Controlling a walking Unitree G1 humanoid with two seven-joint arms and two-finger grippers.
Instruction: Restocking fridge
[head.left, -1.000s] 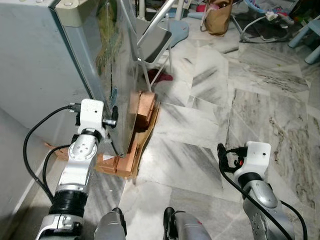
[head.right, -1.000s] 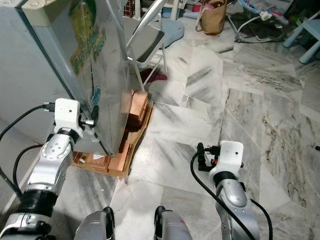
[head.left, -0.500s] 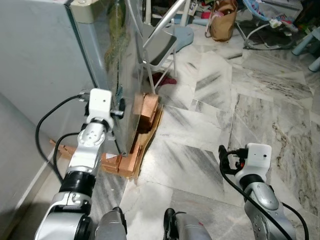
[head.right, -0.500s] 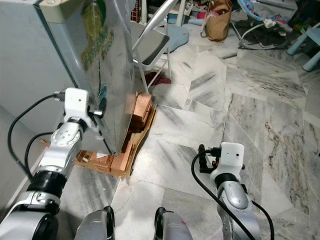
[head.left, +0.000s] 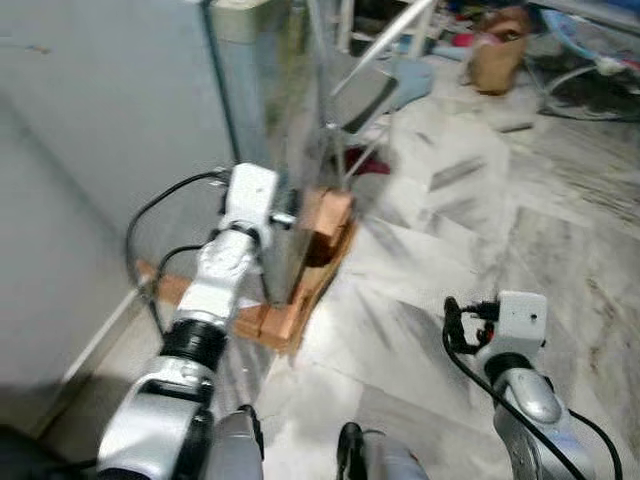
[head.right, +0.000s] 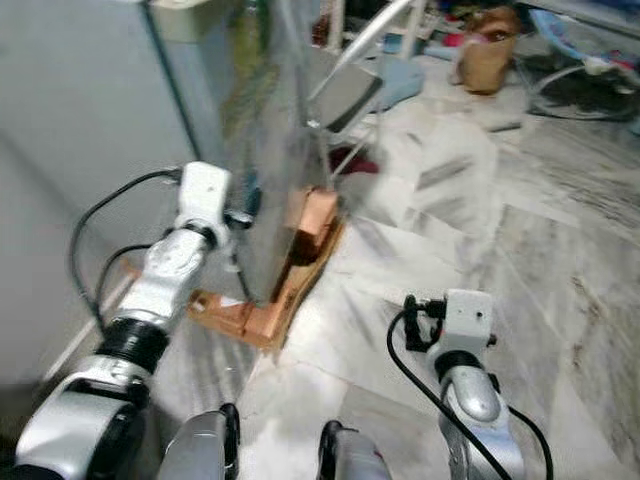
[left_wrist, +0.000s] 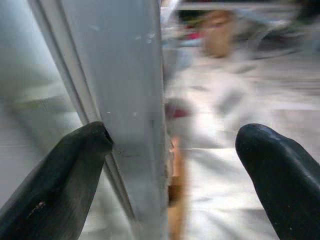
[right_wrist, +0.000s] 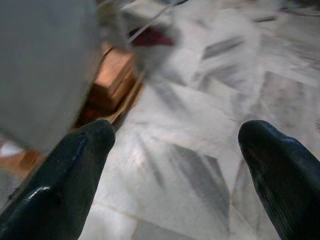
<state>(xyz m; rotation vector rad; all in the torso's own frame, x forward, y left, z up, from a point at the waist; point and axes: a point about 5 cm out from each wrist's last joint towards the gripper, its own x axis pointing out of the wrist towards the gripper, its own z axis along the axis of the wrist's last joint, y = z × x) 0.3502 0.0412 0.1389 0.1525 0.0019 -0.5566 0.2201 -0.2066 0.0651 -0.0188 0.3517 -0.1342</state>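
We see the fridge (head.left: 150, 110) standing upright at our ten o'clock, its long axis vertical, its door (head.right: 275, 130) still shut against the fridge body. Our left gripper (left_wrist: 165, 180) is spread wide, one finger (left_wrist: 55, 175) on each side of the door's lower edge; the blur hides whether they touch it. The fridge sits on orange blocks (head.left: 325, 225). A folding chair (head.right: 345, 90) stands behind the door at twelve o'clock. Our right gripper (right_wrist: 175, 165) hangs at four o'clock, fingers wide apart, holding nothing above the floor
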